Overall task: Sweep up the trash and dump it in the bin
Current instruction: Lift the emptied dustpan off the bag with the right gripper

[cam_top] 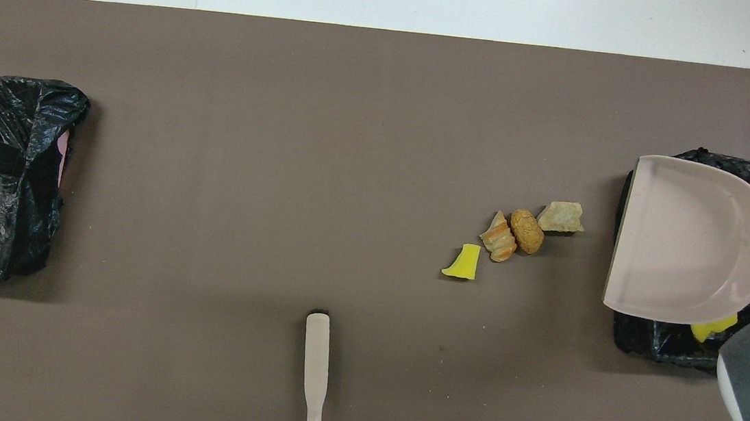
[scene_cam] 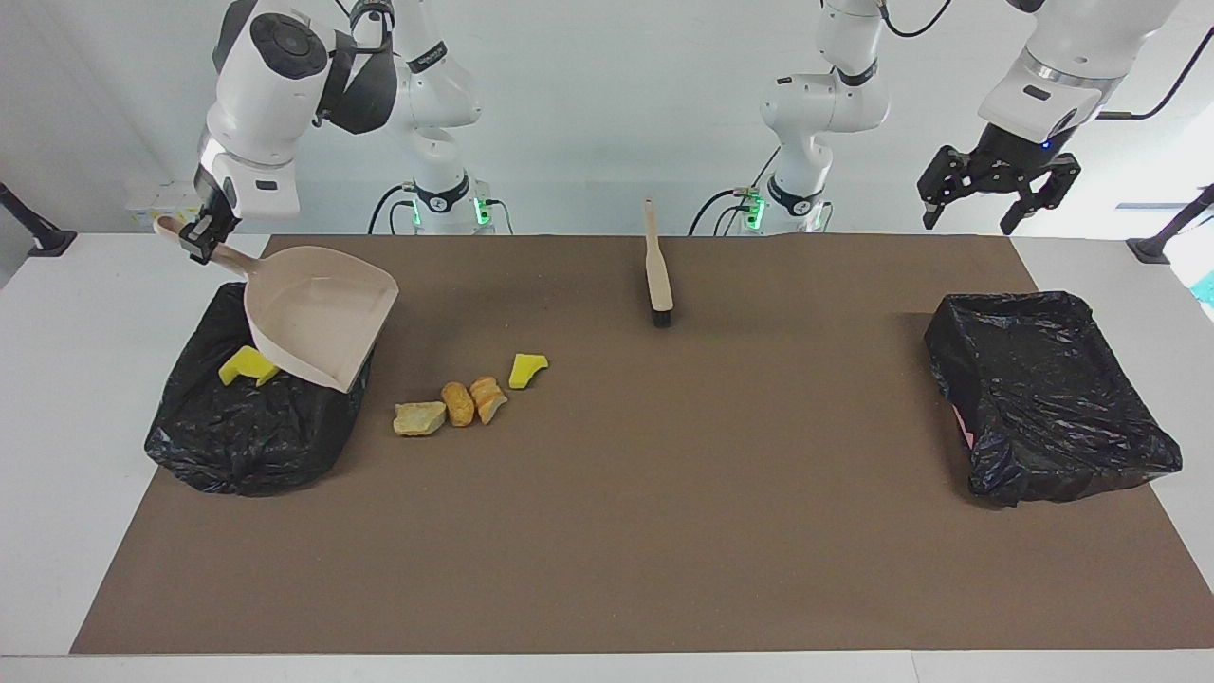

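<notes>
Your right gripper [scene_cam: 201, 237] clamps the dustpan [scene_cam: 318, 318] at frame left — 4 scraps [scene_cam: 469, 394] remain; left gripper [scene_cam: 996, 190] spread wide, upper right.

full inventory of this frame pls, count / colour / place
trash scraps: four, one yellow and three tan-orange, in a row on the mat beside the right arm's bin
scrap in bin: one showing, yellow, partly under the dustpan
bins: two, black-lined, one at each end of the table
dustpan: one, beige, held over the right arm's bin
brush: one, beige handle, dark bristles, on the mat near the robots
mat: one, brown
right pincer: shut on dustpan handle
left pincer: open, raised, waiting
</notes>
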